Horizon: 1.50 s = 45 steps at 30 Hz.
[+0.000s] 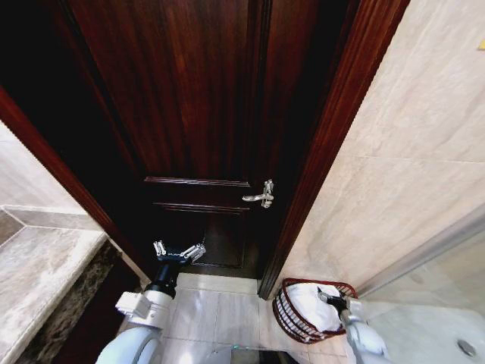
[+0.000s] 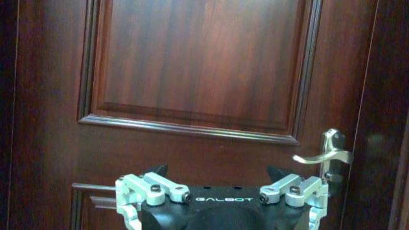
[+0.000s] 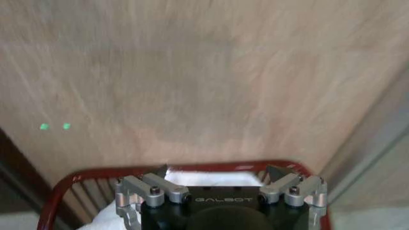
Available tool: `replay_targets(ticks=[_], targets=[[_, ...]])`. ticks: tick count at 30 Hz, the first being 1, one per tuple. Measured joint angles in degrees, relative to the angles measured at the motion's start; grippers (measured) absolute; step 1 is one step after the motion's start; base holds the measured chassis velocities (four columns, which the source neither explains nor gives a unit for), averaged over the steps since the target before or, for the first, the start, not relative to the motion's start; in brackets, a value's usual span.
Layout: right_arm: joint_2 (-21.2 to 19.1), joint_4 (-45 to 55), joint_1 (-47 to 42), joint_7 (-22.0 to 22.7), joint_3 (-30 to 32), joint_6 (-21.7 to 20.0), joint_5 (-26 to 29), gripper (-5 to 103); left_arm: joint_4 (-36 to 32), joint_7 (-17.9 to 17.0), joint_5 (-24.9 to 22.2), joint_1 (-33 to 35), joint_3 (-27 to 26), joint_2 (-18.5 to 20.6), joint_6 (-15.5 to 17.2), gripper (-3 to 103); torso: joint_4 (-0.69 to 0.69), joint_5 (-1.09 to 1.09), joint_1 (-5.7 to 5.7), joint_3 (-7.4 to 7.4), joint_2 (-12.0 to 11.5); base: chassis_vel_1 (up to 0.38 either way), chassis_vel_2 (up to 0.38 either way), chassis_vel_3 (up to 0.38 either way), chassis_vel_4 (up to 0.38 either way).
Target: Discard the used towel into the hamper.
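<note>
The hamper (image 1: 283, 312), a round reddish-brown wicker basket, stands on the tiled floor by the door frame at the lower right. A white towel (image 1: 309, 303) lies inside it. My right gripper (image 1: 327, 295) hovers just over the hamper's opening, open with nothing between its fingers. In the right wrist view, the right gripper (image 3: 217, 170) is spread above the towel (image 3: 211, 178), with the hamper rim (image 3: 70, 176) around it. My left gripper (image 1: 179, 251) is held up in front of the dark wooden door, also open and empty. The left wrist view has the left gripper (image 2: 217, 170) facing the door panel.
A dark wooden door (image 1: 189, 114) with a silver lever handle (image 1: 261, 198) fills the middle, the handle (image 2: 323, 156) lying close to my left gripper. A marble counter (image 1: 38, 280) is at the left. A beige marble wall (image 1: 402, 189) rises behind the hamper.
</note>
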Motion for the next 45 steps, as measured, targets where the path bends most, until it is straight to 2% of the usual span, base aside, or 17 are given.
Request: replay_targets(ticks=[1, 3, 6, 11, 15, 25, 32, 40, 41, 45], targets=[[1.2, 2.0, -1.9, 0.5, 1.4, 2.1, -0.4, 100, 0.0, 0.0, 0.0, 0.0, 0.0, 0.0, 0.0, 100, -0.01, -0.01, 0.0, 0.0, 0.0, 0.0, 0.0, 0.0, 0.0], [1.6, 2.5, -2.4, 0.6, 1.7, 2.7, -0.5, 100, 0.0, 0.0, 0.0, 0.0, 0.0, 0.0, 0.0, 100, -0.01, -0.01, 0.0, 0.0, 0.0, 0.0, 0.0, 0.0, 0.0], [4.3, 7.7, -6.1, 1.9, 3.7, 7.3, -0.5, 100, 0.0, 0.0, 0.0, 0.0, 0.0, 0.0, 0.0, 100, -0.01, -0.02, 0.0, 0.0, 0.0, 0.0, 0.0, 0.0, 0.0], [5.9, 12.4, -8.9, 2.0, 4.3, 8.7, -0.2, 100, 0.0, 0.0, 0.0, 0.0, 0.0, 0.0, 0.0, 100, 0.01, -0.01, 0.0, 0.0, 0.0, 0.0, 0.0, 0.0, 0.0], [8.4, 20.5, -14.2, 2.0, 4.6, 10.1, 1.7, 100, 0.0, 0.0, 0.0, 0.0, 0.0, 0.0, 0.0, 100, 0.0, -0.01, 0.0, 0.0, 0.0, 0.0, 0.0, 0.0, 0.0], [10.8, 33.6, -20.7, 2.6, 4.2, 11.5, 2.4, 100, 0.0, 0.0, 0.0, 0.0, 0.0, 0.0, 0.0, 100, 0.0, -0.02, 0.0, 0.01, 0.0, 0.0, 0.0, 0.0, 0.0], [12.6, 43.3, -24.6, 5.4, 3.6, 13.8, 3.3, 100, 0.0, 0.0, 0.0, 0.0, 0.0, 0.0, 0.0, 100, 0.0, 0.0, 0.0, 0.0, 0.0, 0.0, 0.0, 0.0, 0.0], [12.6, 52.1, -26.2, 6.2, 2.9, 13.6, 4.4, 100, 0.0, 0.0, 0.0, 0.0, 0.0, 0.0, 0.0, 100, 0.0, -0.01, 0.0, 0.01, 0.0, 0.0, 0.0, 0.0, 0.0], [12.6, 57.3, -26.4, 6.6, 1.5, 12.4, 4.5, 100, 0.0, 0.0, 0.0, 0.0, 0.0, 0.0, 0.0, 100, 0.0, -0.01, 0.0, 0.01, 0.0, 0.0, 0.0, 0.0, 0.0], [12.2, 60.7, -26.6, 6.7, -1.2, 11.7, 3.3, 100, 0.0, 0.0, 0.0, 0.0, 0.0, 0.0, 0.0, 100, 0.0, -0.01, 0.0, 0.01, 0.0, 0.0, 0.0, 0.0, 0.0]])
